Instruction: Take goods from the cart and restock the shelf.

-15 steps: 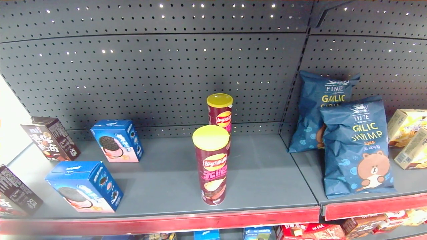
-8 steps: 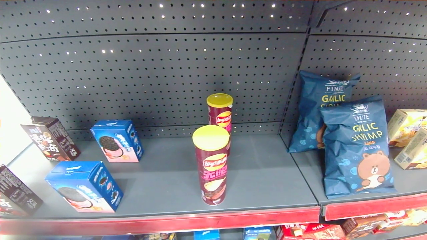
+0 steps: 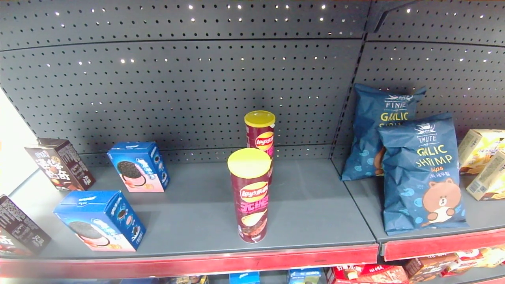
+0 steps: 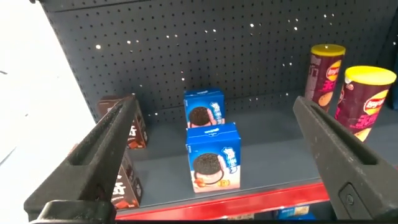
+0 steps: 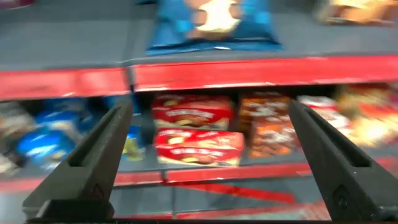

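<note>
red edging is running along the front of the shelf (image 3: pixel 307 221), nearest the head camera. both hands are hanging in front of it, fingers spread apart and holding nothing. the left hand (image 4: pixel 214 102) is facing two blue cookie boxes (image 4: pixel 212 155), while the right hand (image 5: pixel 210 107) is pointing lower, at red boxes (image 5: pixel 199 146) on the level beneath. just behind the edging a chip can (image 3: pixel 251 197) is standing upright, with a second can (image 3: pixel 260 134) right behind it. blue snack bags (image 3: pixel 420 173) are leaning off to the right, and grey pegboard (image 3: pixel 177 86) is closing off the back.
</note>
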You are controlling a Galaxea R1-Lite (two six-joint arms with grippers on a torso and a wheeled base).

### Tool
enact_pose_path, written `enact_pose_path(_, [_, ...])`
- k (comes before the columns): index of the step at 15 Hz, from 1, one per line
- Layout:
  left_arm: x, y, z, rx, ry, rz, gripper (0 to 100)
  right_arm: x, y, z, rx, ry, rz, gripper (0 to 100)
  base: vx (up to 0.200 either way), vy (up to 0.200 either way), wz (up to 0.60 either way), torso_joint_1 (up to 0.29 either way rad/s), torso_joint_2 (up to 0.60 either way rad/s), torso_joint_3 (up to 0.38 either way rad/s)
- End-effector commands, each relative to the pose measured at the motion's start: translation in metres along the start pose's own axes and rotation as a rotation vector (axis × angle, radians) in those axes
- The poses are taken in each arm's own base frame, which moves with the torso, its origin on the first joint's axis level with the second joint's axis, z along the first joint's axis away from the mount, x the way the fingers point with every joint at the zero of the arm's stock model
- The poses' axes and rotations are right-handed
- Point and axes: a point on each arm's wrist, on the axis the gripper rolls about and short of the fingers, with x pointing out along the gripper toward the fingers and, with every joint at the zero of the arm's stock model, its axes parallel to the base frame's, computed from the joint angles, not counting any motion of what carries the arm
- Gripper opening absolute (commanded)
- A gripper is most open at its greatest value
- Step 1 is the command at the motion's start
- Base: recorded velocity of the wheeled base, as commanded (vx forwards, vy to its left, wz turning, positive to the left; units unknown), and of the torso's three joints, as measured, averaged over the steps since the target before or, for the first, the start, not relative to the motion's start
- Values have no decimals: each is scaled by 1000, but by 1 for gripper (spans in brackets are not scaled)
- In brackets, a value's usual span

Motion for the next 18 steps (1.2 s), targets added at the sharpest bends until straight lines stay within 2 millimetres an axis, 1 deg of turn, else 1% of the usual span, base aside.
enact_pose_path(1, [-7,-1,-20,5,14,3,100,-1,2,-1,16,-20,-104,100,0,0,0,0,0,0])
enact_pose_path(2, [-9,-1,-27,5,19,-5,100,-2,1,0,16,-23,-83,100,0,0,0,0,0,0])
enact_pose_path(3, [-10,-1,-30,4,22,-12,100,-2,1,0,16,-23,-87,100,0,0,0,0,0,0])
enact_pose_path(4, [-8,-1,-28,5,25,-17,100,-2,1,-1,16,-20,-87,100,0,0,0,0,0,0])
enact_pose_path(5, [1,-2,-21,8,42,-28,100,-2,1,0,16,-22,-87,100,0,0,0,0,0,0])
enact_pose_path(8, [32,-3,17,2,66,-91,100,-2,1,-1,15,-19,-86,100,0,0,0,0,0,0])
enact_pose_path(9, [32,-3,17,2,67,-92,100,-2,1,-1,15,-19,-86,100,0,0,0,0,0,0])
enact_pose_path(10, [43,-5,27,0,76,-109,100,-2,1,-1,15,-19,-86,100,0,0,0,0,0,0])
enact_pose_path(12, [56,-9,30,9,109,-121,100,-2,1,-1,15,-19,-86,100,0,0,0,0,0,0])
enact_pose_path(13, [57,-10,27,11,126,-126,100,-2,1,-1,15,-19,-87,100,0,0,0,0,0,0])
enact_pose_path(14, [65,-15,15,18,188,-148,100,-2,1,-1,15,-19,-86,100,0,0,0,0,0,0])
enact_pose_path(16, [69,-23,-20,110,308,-204,100,-2,1,-1,15,-19,-86,100,0,0,0,0,0,0])
enact_pose_path(17, [70,-26,-30,123,340,-255,100,-2,1,-1,15,-19,-86,100,0,0,0,0,0,0])
enact_pose_path(18, [71,-28,-35,120,365,-305,100,-2,1,-1,15,-19,-86,100,0,0,0,0,0,0])
